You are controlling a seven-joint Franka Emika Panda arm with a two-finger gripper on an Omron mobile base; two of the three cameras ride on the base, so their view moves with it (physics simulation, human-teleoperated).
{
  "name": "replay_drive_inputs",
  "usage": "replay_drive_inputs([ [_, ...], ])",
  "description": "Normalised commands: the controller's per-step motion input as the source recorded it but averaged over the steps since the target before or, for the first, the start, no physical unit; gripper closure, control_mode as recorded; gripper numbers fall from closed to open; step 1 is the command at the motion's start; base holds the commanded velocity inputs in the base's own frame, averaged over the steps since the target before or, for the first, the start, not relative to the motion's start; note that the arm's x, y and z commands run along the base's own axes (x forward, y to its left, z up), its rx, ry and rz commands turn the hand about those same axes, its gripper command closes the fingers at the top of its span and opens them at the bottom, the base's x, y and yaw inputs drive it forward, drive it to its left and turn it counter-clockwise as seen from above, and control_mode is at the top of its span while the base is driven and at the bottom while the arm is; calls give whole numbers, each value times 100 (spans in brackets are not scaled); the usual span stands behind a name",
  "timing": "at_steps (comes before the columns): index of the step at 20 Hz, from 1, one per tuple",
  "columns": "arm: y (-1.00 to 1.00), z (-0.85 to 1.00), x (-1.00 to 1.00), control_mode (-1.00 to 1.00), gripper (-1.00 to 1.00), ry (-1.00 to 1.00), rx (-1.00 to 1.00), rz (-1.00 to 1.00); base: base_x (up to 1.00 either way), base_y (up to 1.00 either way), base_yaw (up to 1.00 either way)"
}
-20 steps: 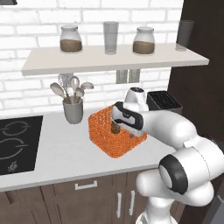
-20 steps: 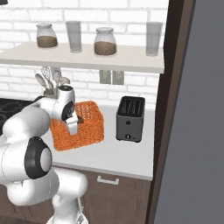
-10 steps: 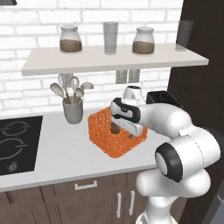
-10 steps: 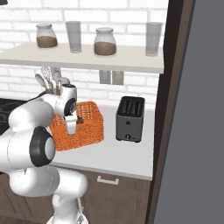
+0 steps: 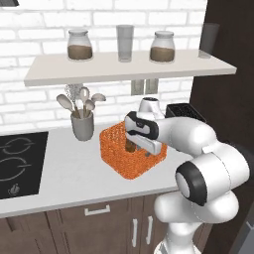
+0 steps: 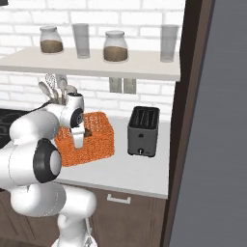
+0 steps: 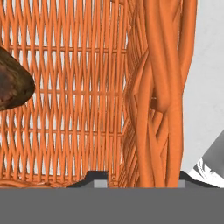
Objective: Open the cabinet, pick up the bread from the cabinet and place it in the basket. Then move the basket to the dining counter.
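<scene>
While astride the basket (image 7: 162, 87) wall, tool (image 7: 138, 180), bread (image 7: 13, 85) well aside.

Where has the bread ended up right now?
The bread lies inside the orange basket on the white worktop, between the utensil holder and the toaster. In the hand view it is the dark lump at the left edge.

Basket (image 5: 125, 158) on counter (image 5: 59, 183), bread (image 7: 13, 85) inside; utensil holder (image 5: 82, 125) to its left; toaster (image 6: 143, 131) to its right; jars (image 5: 79, 45) on shelf (image 5: 124, 69) above.
</scene>
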Motion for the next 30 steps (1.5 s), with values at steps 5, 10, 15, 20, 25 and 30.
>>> replay_drive_inputs([
  [5,6,-56,-26,-100,100,3,0,0,0,0,0],
  [10,0,0,-39,-100,100,0,1,0,0,0,0],
  [15,0,7,-38,-100,100,-9,3,0,0,0,0],
  [20,0,53,-39,-100,100,-25,5,0,0,0,0],
  [25,4,99,-19,-100,100,-22,5,0,0,0,0],
  [30,16,73,-79,-100,100,-18,0,0,0,0,0],
])
